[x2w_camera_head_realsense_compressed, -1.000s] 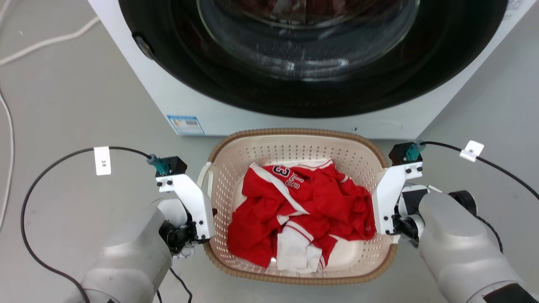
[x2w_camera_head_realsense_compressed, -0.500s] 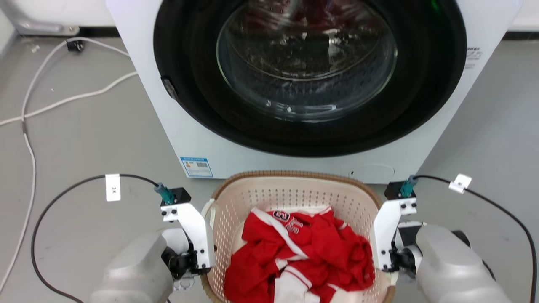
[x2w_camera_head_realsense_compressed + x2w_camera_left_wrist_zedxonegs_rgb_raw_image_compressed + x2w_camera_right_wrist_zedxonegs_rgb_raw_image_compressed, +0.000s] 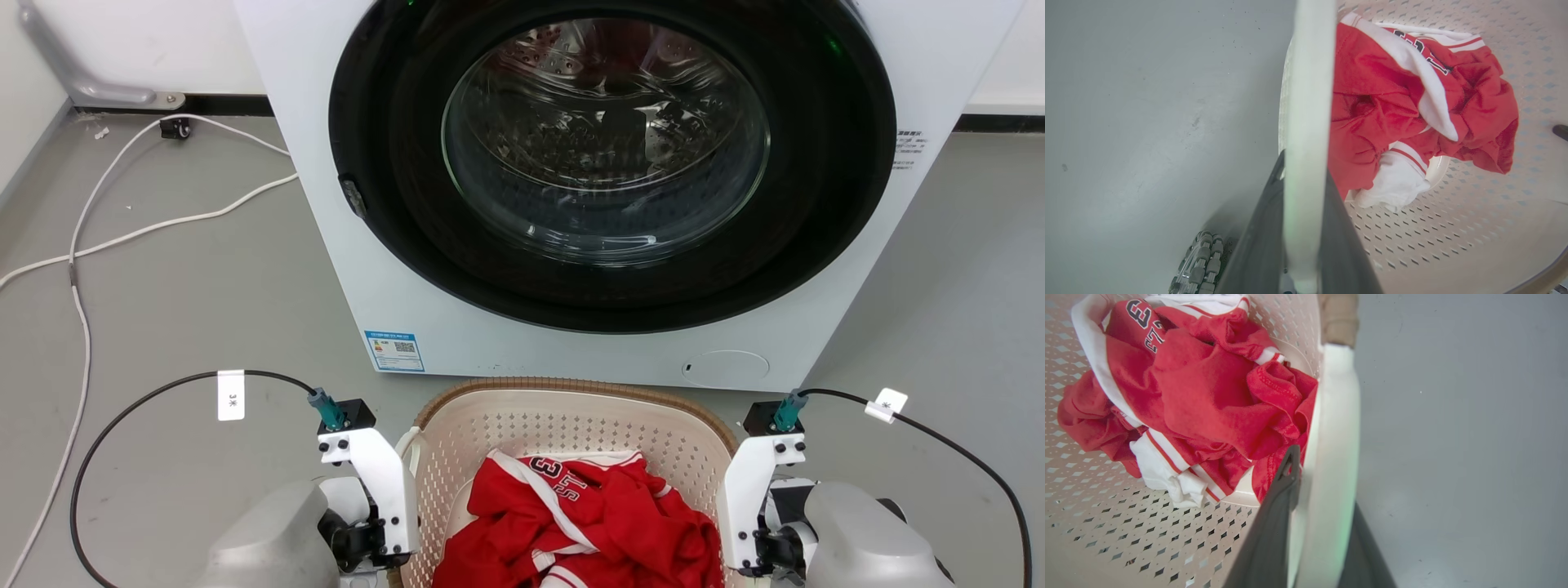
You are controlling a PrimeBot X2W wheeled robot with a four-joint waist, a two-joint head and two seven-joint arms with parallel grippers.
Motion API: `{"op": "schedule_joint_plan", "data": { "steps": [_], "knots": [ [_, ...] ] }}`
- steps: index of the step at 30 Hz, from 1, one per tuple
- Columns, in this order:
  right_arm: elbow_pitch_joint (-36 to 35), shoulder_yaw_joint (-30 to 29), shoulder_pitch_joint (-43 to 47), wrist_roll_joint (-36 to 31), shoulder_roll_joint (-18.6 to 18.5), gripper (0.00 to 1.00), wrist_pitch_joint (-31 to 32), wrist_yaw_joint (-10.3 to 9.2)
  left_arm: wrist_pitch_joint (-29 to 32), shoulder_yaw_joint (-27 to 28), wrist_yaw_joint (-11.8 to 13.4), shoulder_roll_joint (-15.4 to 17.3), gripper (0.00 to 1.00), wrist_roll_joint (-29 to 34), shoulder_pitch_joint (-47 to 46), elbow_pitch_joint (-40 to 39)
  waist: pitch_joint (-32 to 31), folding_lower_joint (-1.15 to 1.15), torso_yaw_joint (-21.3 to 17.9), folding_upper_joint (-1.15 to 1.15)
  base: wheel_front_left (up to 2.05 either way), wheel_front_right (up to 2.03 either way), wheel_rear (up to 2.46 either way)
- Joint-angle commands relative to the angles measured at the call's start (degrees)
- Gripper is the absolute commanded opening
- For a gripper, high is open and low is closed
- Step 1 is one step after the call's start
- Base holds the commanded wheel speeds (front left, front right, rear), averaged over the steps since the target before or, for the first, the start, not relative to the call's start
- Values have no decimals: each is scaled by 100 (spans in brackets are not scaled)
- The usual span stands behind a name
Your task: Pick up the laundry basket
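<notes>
The laundry basket point(image 3: 571, 431), cream with perforated walls and a brown woven rim, sits low in the head view in front of the washer, with a red and white jersey point(image 3: 588, 523) inside. My left gripper point(image 3: 398, 555) is at its left side. In the left wrist view that gripper point(image 3: 1305, 167) is shut on the white left handle point(image 3: 1308, 81), a dark finger on each side. My right gripper point(image 3: 747, 543) is at the right side. In its wrist view it point(image 3: 1325, 477) is shut on the white right handle point(image 3: 1337, 416).
A white front-loading washing machine point(image 3: 604, 163) with a round glass door stands directly behind the basket. White cables point(image 3: 82, 245) trail across the grey floor at the left. Black cables loop from both wrists. Part of a wheel point(image 3: 1198, 265) shows below the left gripper.
The head camera has tilted up, so the washer fills more of the picture and the basket sits lower. Both grippers stay on the handles, in the same places against the basket.
</notes>
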Motion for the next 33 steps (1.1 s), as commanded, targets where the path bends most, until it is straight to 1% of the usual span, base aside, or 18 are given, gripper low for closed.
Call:
{"op": "schedule_joint_plan", "data": {
  "steps": [1,33],
  "knots": [
    [-51,55,66,45,123,0,-18,77,-33,12,-27,-110,0,-62,11,-60,8,1,-3,0,0,0,0],
    [185,465,-25,454,128,0,-98,77,-267,-120,-28,-126,0,-137,-123,-70,37,1,-126,0,0,0,0]
  ]
}}
